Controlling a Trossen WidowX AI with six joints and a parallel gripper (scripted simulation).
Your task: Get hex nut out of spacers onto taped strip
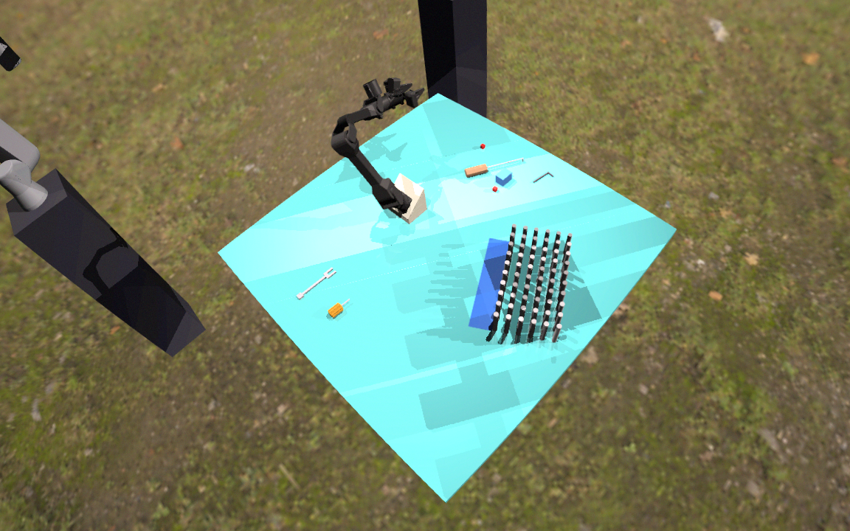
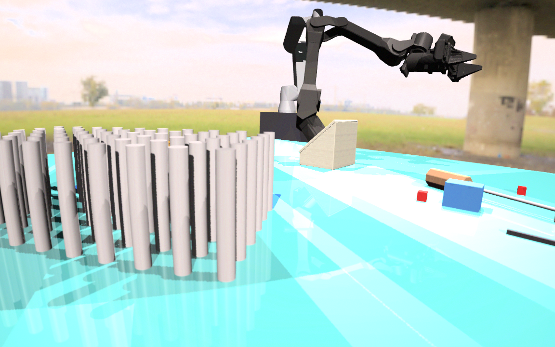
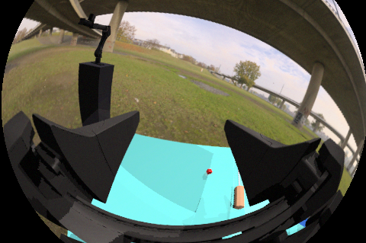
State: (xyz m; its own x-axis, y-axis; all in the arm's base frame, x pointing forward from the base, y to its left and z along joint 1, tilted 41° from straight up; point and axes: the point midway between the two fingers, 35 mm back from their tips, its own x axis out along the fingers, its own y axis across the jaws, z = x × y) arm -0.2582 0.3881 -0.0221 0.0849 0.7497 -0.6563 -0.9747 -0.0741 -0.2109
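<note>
My gripper (image 1: 420, 94) (image 2: 479, 61) (image 3: 183, 120) is open and empty, raised above the far part of the table, away from all tools. A hook tool with a brown handle (image 1: 476, 170) (image 2: 447, 177) (image 3: 239, 197) and thin bent rod lies on the table. A dark L-shaped tool (image 1: 542, 177) (image 2: 542, 240) lies near it. A pale forked tool (image 1: 314, 284) and a short orange-handled tool (image 1: 336, 310) lie on the other side. The metal spacers (image 1: 557, 332) (image 2: 226, 215) stand upright in rows beside the blue taped strip (image 1: 481, 310). The nut cannot be made out.
A blue block (image 1: 503, 178) (image 2: 462, 196) sits beside the hook tool, with one red cube (image 1: 494, 189) (image 2: 421, 195) nearby and another red cube (image 1: 482, 145) (image 2: 521, 190) (image 3: 209, 171) farther off. A beige wedge (image 1: 415, 204) (image 2: 344, 144) stands by the arm's base.
</note>
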